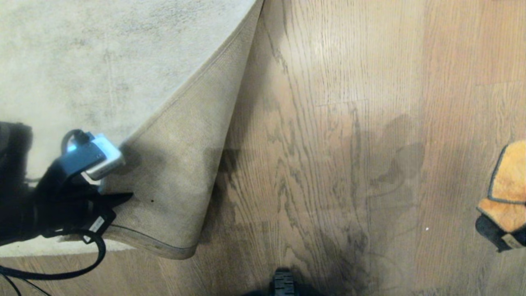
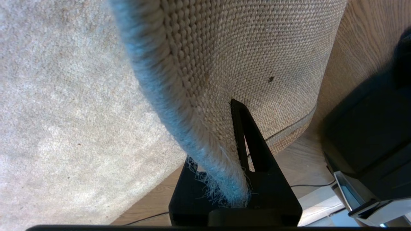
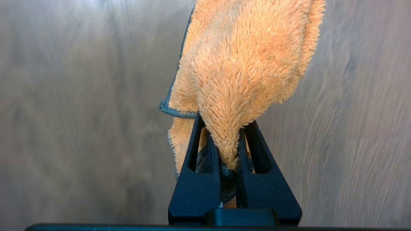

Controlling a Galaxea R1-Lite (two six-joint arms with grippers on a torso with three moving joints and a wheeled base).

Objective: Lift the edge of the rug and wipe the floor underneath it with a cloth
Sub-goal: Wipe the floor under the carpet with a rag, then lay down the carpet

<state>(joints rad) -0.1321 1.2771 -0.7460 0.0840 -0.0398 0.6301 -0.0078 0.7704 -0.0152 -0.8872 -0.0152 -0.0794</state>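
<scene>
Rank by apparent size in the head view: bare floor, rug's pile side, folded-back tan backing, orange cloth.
1. floor
2. rug's pile side
3. tan backing
4. cloth, partly cut off by the frame edge, so its full size is unsure.

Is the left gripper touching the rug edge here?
Touching. The left wrist view shows the left gripper clamped on the rug edge, a black finger pressed against the woven backing.

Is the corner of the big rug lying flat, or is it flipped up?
Flipped up. The pale grey-beige rug's edge is folded back, tan woven backing showing, pinched in the left gripper over brown wood-plank floor.
</scene>
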